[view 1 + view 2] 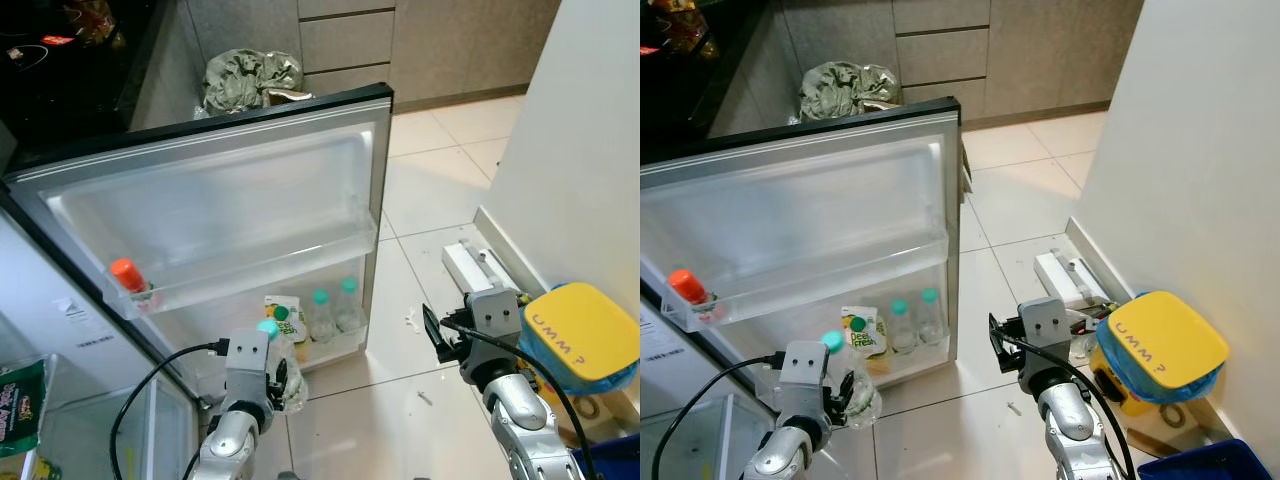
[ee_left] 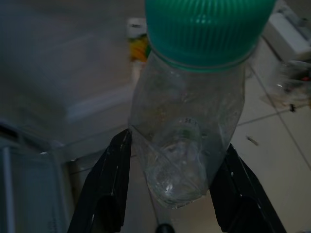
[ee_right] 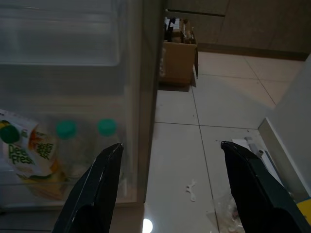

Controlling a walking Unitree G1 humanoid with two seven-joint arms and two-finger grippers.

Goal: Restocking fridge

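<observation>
A red-capped bottle (image 1: 127,275) is seen in the open fridge door's (image 1: 230,190) upper shelf. Low before the door, a clear green-capped bottle (image 2: 192,111) is gripped by the left claw (image 2: 170,194). A juice pouch (image 1: 288,318) and two bottles (image 1: 334,310) stand in the lower shelf. The right claw (image 3: 170,187) is held wide over the floor (image 1: 440,190).

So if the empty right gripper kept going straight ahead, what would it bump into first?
Probably the edge of the open fridge door, which sits between the spread jaws of the right gripper. Depth is hard to judge; it might slip past onto bare floor.
</observation>
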